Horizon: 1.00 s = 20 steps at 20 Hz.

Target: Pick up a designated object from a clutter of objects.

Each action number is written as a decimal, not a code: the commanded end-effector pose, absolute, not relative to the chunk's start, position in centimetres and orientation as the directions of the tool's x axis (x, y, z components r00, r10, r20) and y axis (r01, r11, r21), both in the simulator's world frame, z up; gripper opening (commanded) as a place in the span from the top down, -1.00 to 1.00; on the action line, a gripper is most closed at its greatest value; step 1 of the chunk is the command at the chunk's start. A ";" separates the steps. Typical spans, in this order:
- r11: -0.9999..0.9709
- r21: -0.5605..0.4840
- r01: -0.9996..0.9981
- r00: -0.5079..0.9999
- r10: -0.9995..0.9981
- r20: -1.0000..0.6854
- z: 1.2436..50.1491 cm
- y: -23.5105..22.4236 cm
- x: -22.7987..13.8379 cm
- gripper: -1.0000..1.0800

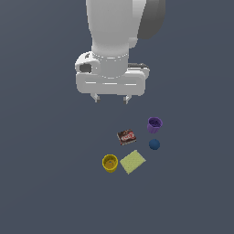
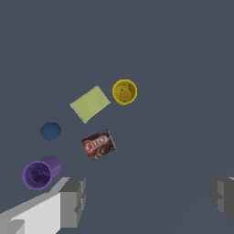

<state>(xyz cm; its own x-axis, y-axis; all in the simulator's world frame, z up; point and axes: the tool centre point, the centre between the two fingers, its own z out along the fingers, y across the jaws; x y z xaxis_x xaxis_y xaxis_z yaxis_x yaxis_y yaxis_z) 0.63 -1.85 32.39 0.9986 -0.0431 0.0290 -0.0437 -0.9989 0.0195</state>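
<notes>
Five small items lie in a loose cluster on a plain dark grey floor (image 1: 41, 183) beneath the white two-fingered gripper (image 1: 111, 99) of a Franka arm, which hangs well above them with its short grey fingers set wide apart and nothing between them — a stance that reads as an approach before the descent, not a grasp. At the cluster's centre is the target, a small flat dark-brown rectangular box with a red-and-white label (image 1: 126, 136), lying face up and turned at a slight angle; in the wrist view it sits just ahead of the open fingers, label legible in part, clear of every neighbour. Around it, all apart from one another: a purple plastic cup (image 1: 154, 124) on the exterior view's right, which looks tipped on its side in the wrist view with its mouth toward the camera; a small dark-blue ball (image 1: 154, 145) just below that cup; a yellow-green flat square pad (image 1: 133, 162) nearest the box on its lower side; and a yellow cup (image 1: 110, 163) standing upright on the exterior view's left of the pad. Nothing rests on the box or touches it, so the way down appears open — though the pad and the ball sit near enough that wide fingers could nudge them, and the box's low profile leaves little edge to catch, which would likely call for aligning the fingers across its shorter sides.
</notes>
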 end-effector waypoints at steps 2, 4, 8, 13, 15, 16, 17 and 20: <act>-0.999 0.019 -0.043 0.999 -0.043 0.029 32.4 -1.8 0.6 -0.92; -0.999 0.017 -0.038 0.999 -0.038 0.031 32.6 -1.5 0.7 -0.92; -1.000 0.010 -0.017 0.999 -0.017 0.041 33.4 -0.2 0.8 -0.92; -1.000 0.006 -0.004 0.999 -0.004 0.046 33.9 0.5 0.9 -0.92; -1.000 0.006 -0.008 0.999 -0.008 0.045 33.8 0.4 0.9 -0.92; -1.000 0.006 -0.011 0.999 -0.011 0.045 33.7 0.4 0.9 -0.92; -1.000 0.006 -0.015 0.999 -0.015 0.045 33.6 0.4 0.9 -0.92; -0.999 0.004 -0.035 0.998 -0.035 0.044 33.2 0.5 1.0 -0.92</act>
<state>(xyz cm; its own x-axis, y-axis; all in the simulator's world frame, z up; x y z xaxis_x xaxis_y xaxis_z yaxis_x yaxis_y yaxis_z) 0.99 0.46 33.43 0.9987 -0.0253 0.0449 -0.0256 -0.9997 0.0047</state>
